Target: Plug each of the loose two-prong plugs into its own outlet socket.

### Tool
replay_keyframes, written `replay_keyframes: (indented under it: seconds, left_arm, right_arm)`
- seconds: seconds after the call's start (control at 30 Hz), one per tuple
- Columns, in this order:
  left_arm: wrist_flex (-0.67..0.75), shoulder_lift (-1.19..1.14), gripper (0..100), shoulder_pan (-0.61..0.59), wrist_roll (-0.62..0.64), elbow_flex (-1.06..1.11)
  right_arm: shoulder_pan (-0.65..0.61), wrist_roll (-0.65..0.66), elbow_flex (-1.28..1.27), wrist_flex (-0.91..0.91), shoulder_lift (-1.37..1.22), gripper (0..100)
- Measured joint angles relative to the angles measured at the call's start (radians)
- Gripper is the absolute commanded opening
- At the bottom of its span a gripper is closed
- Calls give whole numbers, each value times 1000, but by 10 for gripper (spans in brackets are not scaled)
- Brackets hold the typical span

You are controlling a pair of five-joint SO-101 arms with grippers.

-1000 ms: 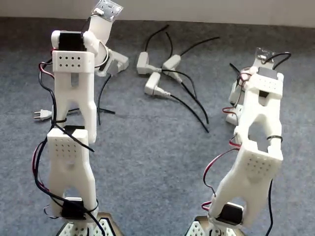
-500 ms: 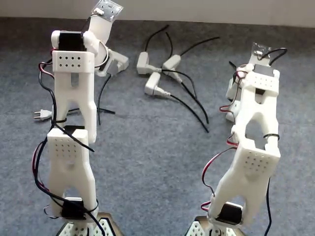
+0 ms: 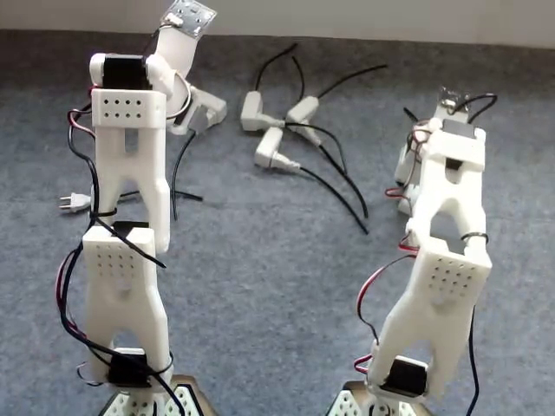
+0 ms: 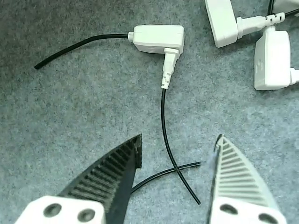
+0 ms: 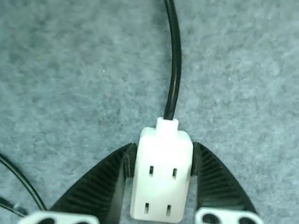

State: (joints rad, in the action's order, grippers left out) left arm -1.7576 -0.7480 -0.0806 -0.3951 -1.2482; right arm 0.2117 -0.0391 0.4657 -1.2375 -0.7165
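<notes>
My right gripper (image 5: 162, 148) is part open around a white outlet socket (image 5: 161, 186), one finger on each side; its black cord (image 5: 174, 60) runs away over the carpet. My left gripper (image 4: 178, 137) hangs open above the carpet, near an outlet socket (image 4: 156, 38) with a white plug (image 4: 169, 70) in it. That plug's black cord passes between the fingers. Two more sockets (image 4: 273, 60) lie beside it. In the high view, three sockets (image 3: 269, 147) lie at the back middle. A loose two-prong plug (image 3: 74, 202) lies left of the left arm (image 3: 130, 165).
Grey carpet (image 3: 260, 286) covers the table. Black cords (image 3: 338, 186) trail from the sockets toward the middle. The right arm (image 3: 447, 208) stands at the right, with red and black wires along it. A pale wall edge runs along the back.
The right arm's wrist has shifted a little to the left and down. The left arm and the sockets have stayed put.
</notes>
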Motion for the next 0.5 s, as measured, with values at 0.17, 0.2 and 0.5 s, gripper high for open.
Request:
replay_keyframes:
  seconds: [0.17, 0.2, 0.5]
  left_arm:
    - [0, 0, 249, -23, 0, 0]
    - [0, 0, 249, -28, 0, 0]
    - [0, 0, 249, -51, 0, 3]
  right_arm:
    - [11, -51, 0, -43, 0, 48]
    - [12, -64, 8, -55, 0, 48]
    - [2, -153, 302, -394, 23, 48]
